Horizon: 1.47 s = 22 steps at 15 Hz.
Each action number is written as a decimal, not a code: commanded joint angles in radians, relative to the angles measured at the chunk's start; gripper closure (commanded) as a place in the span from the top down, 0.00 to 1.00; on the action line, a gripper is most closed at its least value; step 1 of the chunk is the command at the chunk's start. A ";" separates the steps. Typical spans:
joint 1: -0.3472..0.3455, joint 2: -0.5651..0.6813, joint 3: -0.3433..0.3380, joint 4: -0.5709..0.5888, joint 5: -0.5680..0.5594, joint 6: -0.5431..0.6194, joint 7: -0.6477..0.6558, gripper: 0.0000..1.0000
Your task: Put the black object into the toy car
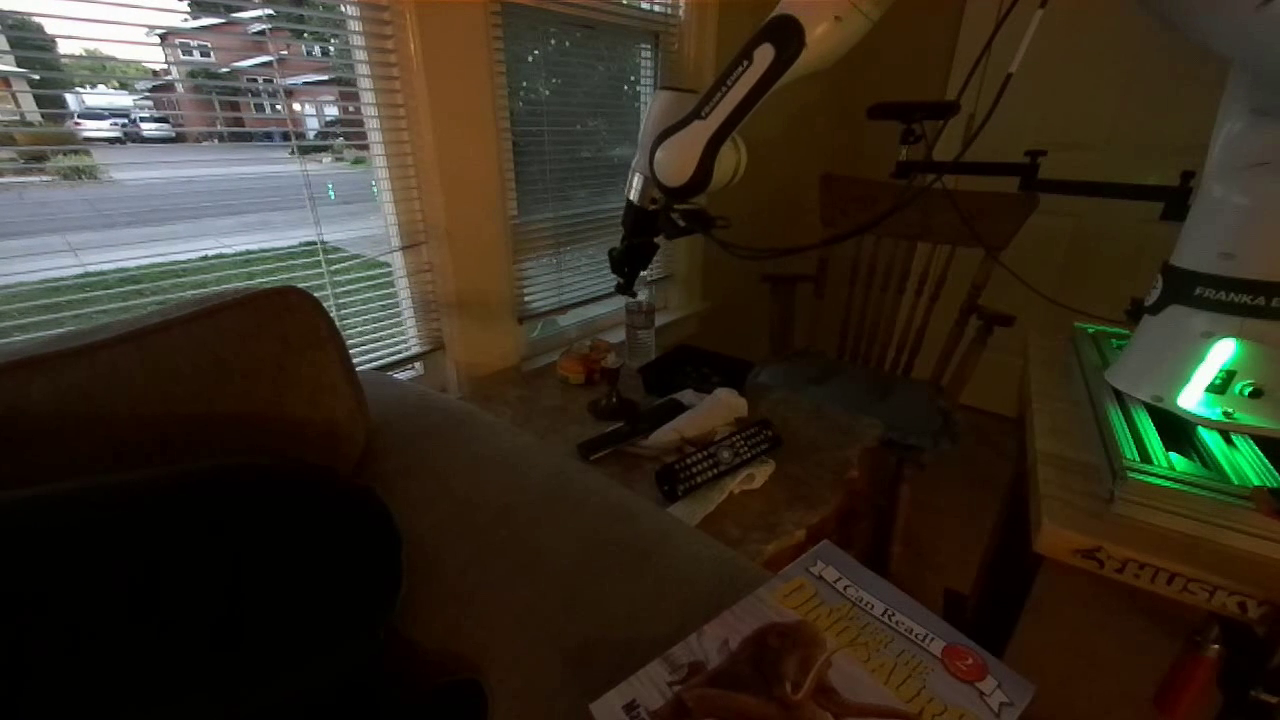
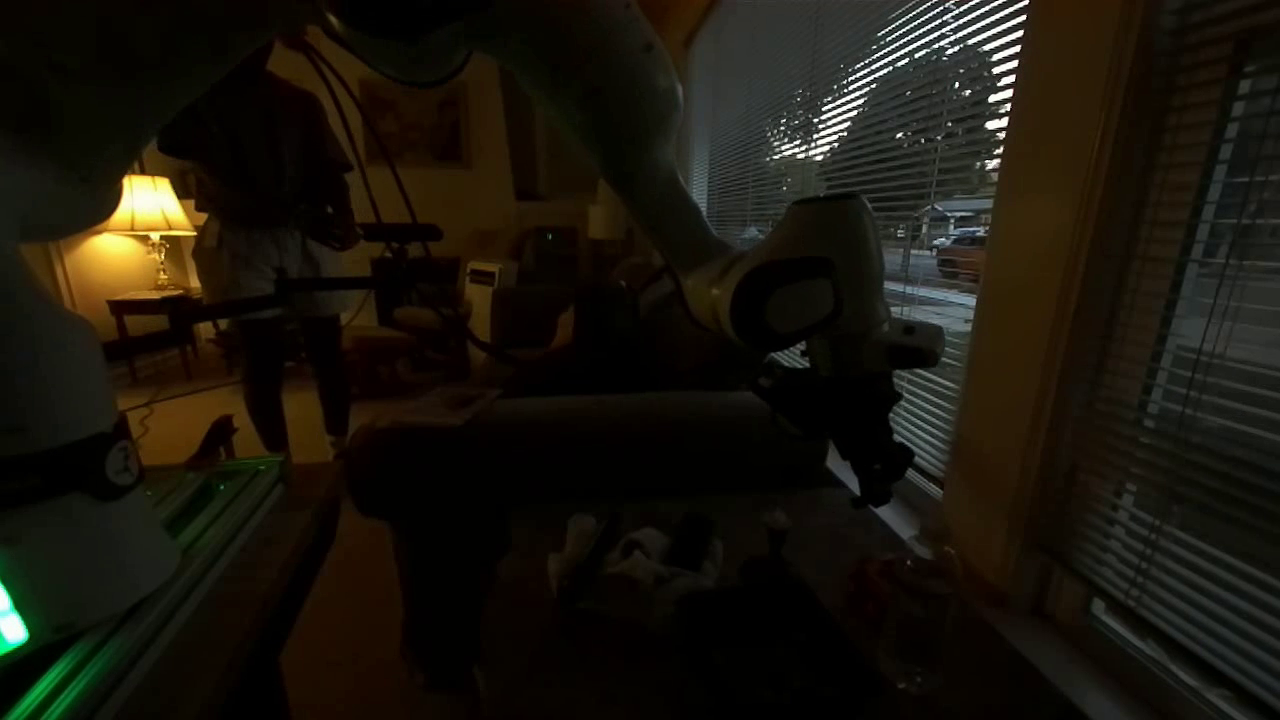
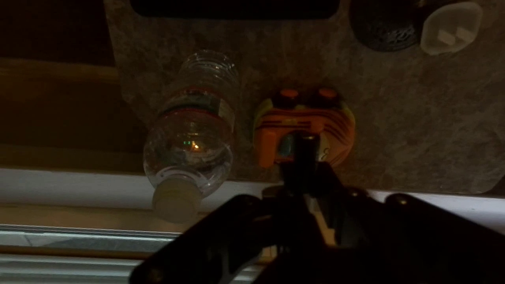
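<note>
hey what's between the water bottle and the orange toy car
In the wrist view, just a narrow strip of bare tabletop shows between the water bottle and the toy car.

glossy plastic bottle [image 3: 193, 130], smooth plastic toy car [image 3: 294, 120], matt mottled tabletop [image 3: 414, 118], wooden chair [image 1: 862, 205], smooth paper book [image 1: 830, 640]

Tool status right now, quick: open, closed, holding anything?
Tool: closed, holding the black object, not yet in the toy car.
</note>
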 commanded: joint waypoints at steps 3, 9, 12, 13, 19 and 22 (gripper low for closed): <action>0.004 0.113 -0.001 0.105 0.010 0.096 0.012 0.04; -0.002 0.098 0.002 0.079 0.006 0.086 -0.005 0.17; 0.003 0.119 -0.002 0.110 0.005 0.071 -0.001 0.04; 0.014 0.131 -0.014 0.123 -0.001 0.082 0.007 0.04; 0.034 0.179 -0.027 0.181 -0.008 0.089 0.012 0.04; 0.045 0.218 -0.039 0.236 -0.010 0.082 0.016 0.04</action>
